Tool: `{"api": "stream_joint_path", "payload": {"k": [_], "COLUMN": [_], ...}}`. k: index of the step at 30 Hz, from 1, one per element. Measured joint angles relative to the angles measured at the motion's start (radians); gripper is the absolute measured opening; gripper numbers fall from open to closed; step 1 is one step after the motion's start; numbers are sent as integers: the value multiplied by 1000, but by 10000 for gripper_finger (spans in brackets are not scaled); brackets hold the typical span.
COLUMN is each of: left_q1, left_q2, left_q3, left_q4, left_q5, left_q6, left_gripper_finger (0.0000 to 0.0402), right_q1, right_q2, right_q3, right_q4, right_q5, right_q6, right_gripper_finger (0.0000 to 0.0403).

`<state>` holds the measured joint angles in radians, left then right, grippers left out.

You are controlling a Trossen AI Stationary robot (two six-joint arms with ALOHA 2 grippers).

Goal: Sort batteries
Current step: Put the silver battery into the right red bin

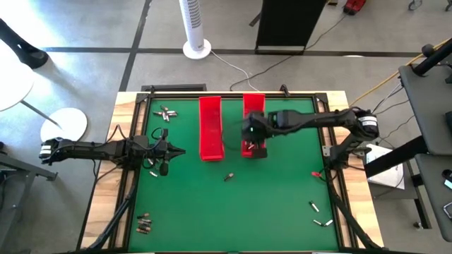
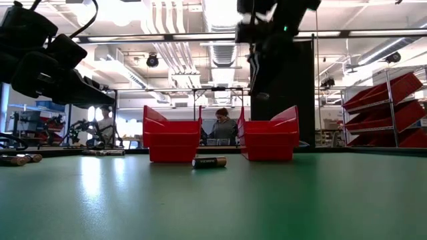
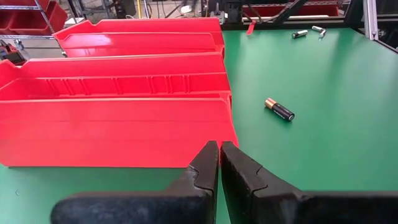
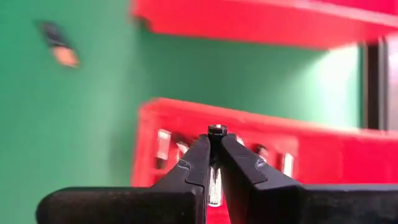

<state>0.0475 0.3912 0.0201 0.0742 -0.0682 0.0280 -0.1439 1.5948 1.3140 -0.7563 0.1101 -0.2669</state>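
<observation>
While the right pincer (image 4: 214, 144) hangs over the near end of the right-hand long red plastic tray (image 1: 253, 106), a small silvery cylindrical battery (image 4: 216, 130) is seen pinched upright between its dark fingertips, its capped end poking out above them. The hold looks meant for a drop, since several pale cells (image 4: 163, 144) already lie in that tray below. The left pincer (image 3: 220, 152) is held low over the green felt-like desk (image 1: 268, 204), just short of the smooth glossy side wall of the left-hand red plastic tray (image 3: 118, 127); its tapered matte fingers are pressed together on nothing, and that arm appears to be waiting. A darker, copper-ended battery (image 3: 279, 109) is left lying on its side on the desk between the trays and the near edge. More loose batteries are scattered in small clusters: near the far left corner (image 1: 166, 112), the near left corner (image 1: 144, 224), and the near right (image 1: 319, 214). Much sorting is judged still to remain.
</observation>
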Motion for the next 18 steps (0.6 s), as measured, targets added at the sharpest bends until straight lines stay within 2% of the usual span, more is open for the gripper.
{"api": "stream_joint_path", "payload": {"k": [7, 18], "left_q1": [0, 0], "left_q2": [0, 0], "left_q3": [0, 0], "left_q4": [0, 0], "left_q5": [0, 0], "left_q6": [0, 0], "left_gripper_finger": [0, 0], "right_q1": [-155, -272], "right_q2": [90, 287], "right_q3": [-8, 23], "right_q4": [38, 65], "right_q5": [-2, -9], "right_q6": [-41, -129], "right_gripper_finger": [22, 22]}}
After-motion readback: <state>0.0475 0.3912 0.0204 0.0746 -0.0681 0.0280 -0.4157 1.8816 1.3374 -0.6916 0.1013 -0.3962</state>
